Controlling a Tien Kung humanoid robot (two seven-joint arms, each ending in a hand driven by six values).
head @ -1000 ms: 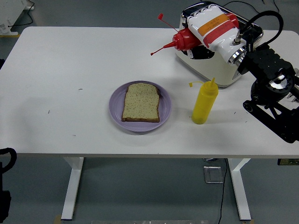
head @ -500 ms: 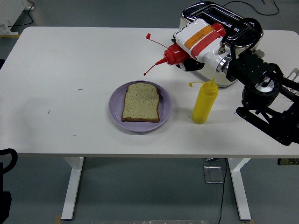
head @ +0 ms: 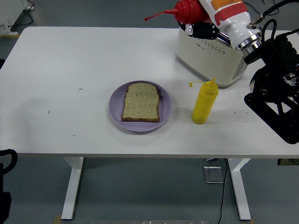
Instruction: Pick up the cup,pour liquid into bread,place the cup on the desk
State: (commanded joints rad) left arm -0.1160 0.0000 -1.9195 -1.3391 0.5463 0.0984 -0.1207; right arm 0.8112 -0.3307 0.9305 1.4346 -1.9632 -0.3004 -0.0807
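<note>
The right hand (head: 205,30), fingers wrapped round the red bottle (head: 205,9), should carry its nozzle squarely over the bread (head: 141,102) before tipping.

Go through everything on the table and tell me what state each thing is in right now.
red squeeze bottle: held aloft, tipped sideways, nozzle pointing left
right hand: shut on the red squeeze bottle
yellow squeeze bottle: upright, cap flipped open
bread: flat on purple plate, bare
toaster: on the table
</note>
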